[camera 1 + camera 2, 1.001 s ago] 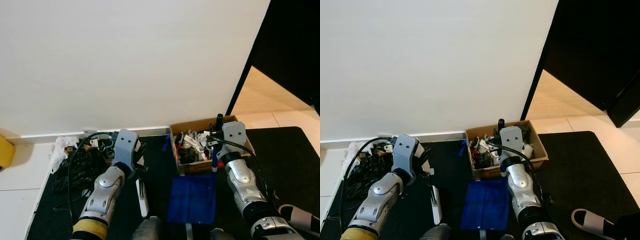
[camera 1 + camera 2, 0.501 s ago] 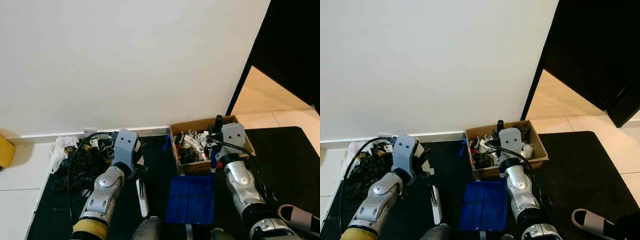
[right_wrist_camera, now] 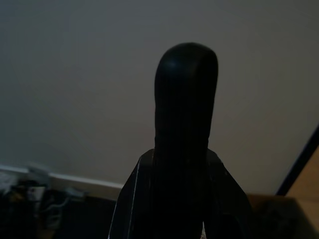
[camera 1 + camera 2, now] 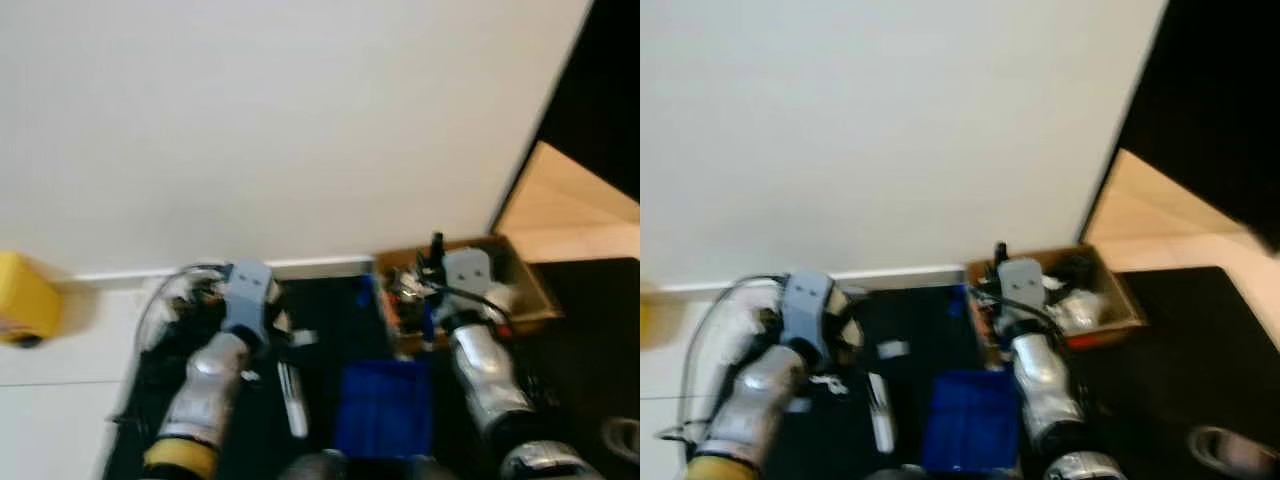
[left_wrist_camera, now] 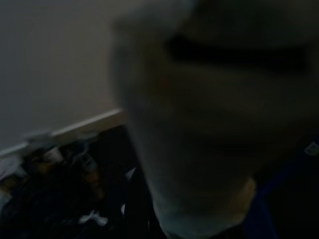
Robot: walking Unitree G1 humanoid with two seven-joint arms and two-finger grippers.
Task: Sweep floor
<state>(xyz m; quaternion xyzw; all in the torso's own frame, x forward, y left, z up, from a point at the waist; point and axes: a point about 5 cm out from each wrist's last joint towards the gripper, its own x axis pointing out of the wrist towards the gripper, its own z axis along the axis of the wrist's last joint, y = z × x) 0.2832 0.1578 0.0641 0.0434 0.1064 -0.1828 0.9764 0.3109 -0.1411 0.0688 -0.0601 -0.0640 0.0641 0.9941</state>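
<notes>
Right gripper (image 4: 435, 262): holding the dustpan's handle (image 3: 185, 124), its round-tipped black end standing upright between the two black fingers in the right wrist view. Poised just above the near rim of the open brown cardboard box (image 4: 525, 292), with a thin blue stem (image 4: 428, 322) showing directly below it.

Left gripper (image 4: 262, 318): cannot tell the state of the fingers; left wrist view dark, blocked by a pale, rounded, blurred shape (image 5: 199, 149) close to the lens. Held low over the black floor mat (image 4: 330, 310), beside a tangle of dark cables (image 5: 55, 174) near the skirting.

Flat blue ribbed plastic dustpan (image 4: 385, 420): lying on the mat between the two silver arms, just below the right gripper and near the box's front corner. Rectangular, saturated blue, soft-edged from motion blur.

Narrow white stick-shaped tool (image 4: 292, 400): on the mat just to the left of the dustpan, apart from it.

Box stuffed with mixed small clutter, too blurred to name. Plain matt white wall (image 4: 280, 130) behind, white skirting at its foot, pale tiles to the left with a yellow boxy object (image 4: 25, 300). Dark doorway (image 4: 600, 90) on the right, warm beige floor beyond.
</notes>
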